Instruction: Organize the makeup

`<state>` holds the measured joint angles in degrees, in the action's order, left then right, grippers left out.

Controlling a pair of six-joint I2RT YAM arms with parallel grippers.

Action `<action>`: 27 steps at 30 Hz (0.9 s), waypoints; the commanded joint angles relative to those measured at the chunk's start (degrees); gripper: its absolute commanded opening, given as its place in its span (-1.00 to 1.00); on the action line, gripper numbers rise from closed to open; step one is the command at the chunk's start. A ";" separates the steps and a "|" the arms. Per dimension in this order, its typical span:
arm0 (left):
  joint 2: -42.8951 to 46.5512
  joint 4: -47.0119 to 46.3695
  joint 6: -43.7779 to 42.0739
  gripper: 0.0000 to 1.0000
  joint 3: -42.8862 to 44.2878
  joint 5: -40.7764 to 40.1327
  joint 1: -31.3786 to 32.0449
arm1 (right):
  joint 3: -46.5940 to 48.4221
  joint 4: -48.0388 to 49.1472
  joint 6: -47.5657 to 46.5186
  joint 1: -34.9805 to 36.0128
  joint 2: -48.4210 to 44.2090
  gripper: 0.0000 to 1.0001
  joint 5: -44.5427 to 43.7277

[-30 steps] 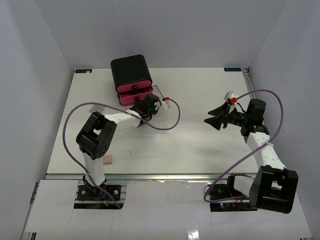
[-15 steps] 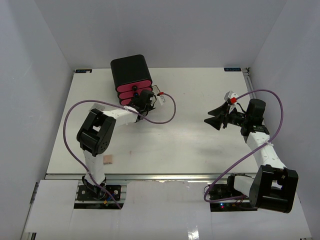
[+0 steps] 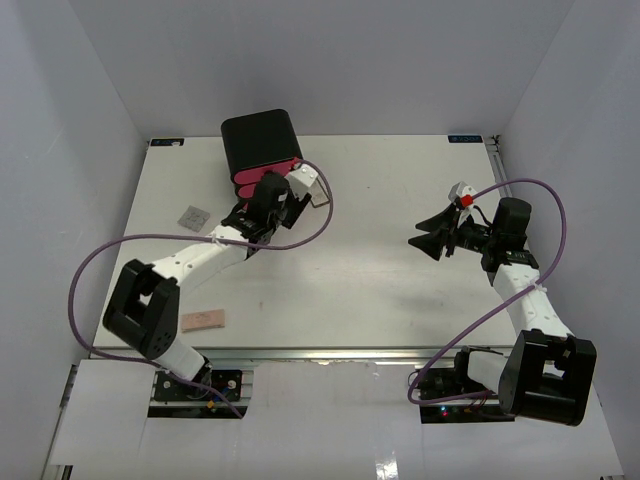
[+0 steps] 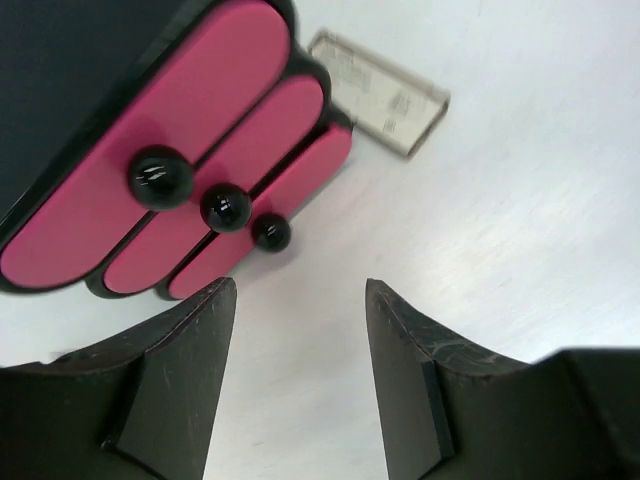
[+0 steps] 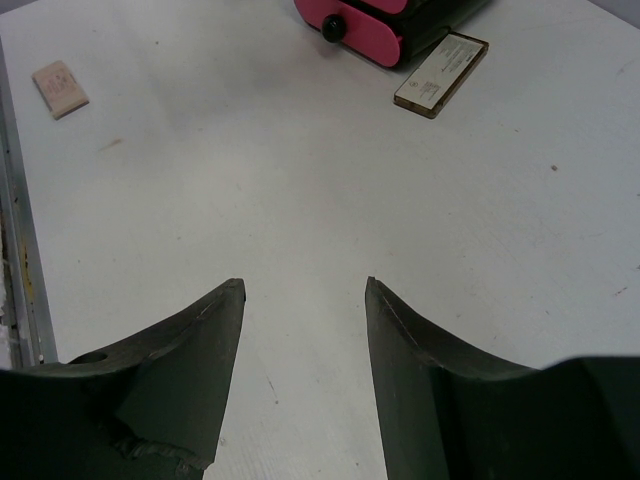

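Well, left gripper point(image 4: 300, 292) and right gripper point(image 5: 302, 287) both gaped wide, empty; compact point(image 4: 378, 95) lay just beside the box point(image 4: 190, 175) by the far edge, pad point(image 3: 203, 320) near the near-left corner

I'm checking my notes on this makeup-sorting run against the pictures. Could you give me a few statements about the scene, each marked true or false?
1. The left end effector and the right end effector are both open and empty. True.
2. The flat compact lies inside a pink drawer. False: it lies on the table beside the black box.
3. The beige-pink pad lies near the table's near edge, on the left arm's side. True.
4. The right end effector touches the black box. False: it is well apart from the box, over the table's right side.
5. The grey palette sits on top of the black box. False: it lies on the table, left of the box.
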<state>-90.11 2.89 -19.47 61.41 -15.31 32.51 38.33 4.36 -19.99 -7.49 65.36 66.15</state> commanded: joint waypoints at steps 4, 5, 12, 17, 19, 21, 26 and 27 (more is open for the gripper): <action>6.54 -8.93 35.51 0.36 -8.57 0.57 -6.01 | 0.17 0.12 -0.84 0.02 0.03 0.17 0.47; 6.06 -9.03 39.10 0.40 -8.64 0.16 -6.40 | 0.18 0.13 -0.84 0.02 0.02 0.17 0.47; 3.79 -18.94 61.64 0.66 -14.79 1.01 -8.85 | 0.34 0.12 -0.84 0.02 -0.06 0.17 0.47; -0.50 -27.96 69.45 0.61 -17.34 10.42 -12.69 | 0.32 0.12 -0.84 0.02 0.00 0.18 0.67; -3.58 -30.72 71.82 0.53 -17.46 15.06 -14.76 | 0.43 0.04 -0.93 0.09 -0.06 0.18 0.92; -5.58 -34.97 73.87 0.40 -18.76 20.00 -16.93 | 0.43 0.05 -0.93 0.02 -0.19 0.18 1.07; -9.54 -43.28 78.06 0.28 -20.83 24.27 -20.59 | 0.43 -0.05 -1.02 0.02 -0.26 0.18 1.50; -10.46 -43.71 78.36 0.28 -20.64 24.56 -20.84 | 0.47 -0.05 -1.02 0.02 -0.24 0.18 1.56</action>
<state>-99.34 -32.23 54.04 40.98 3.19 12.98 38.33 4.24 -20.01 -7.49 65.36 66.20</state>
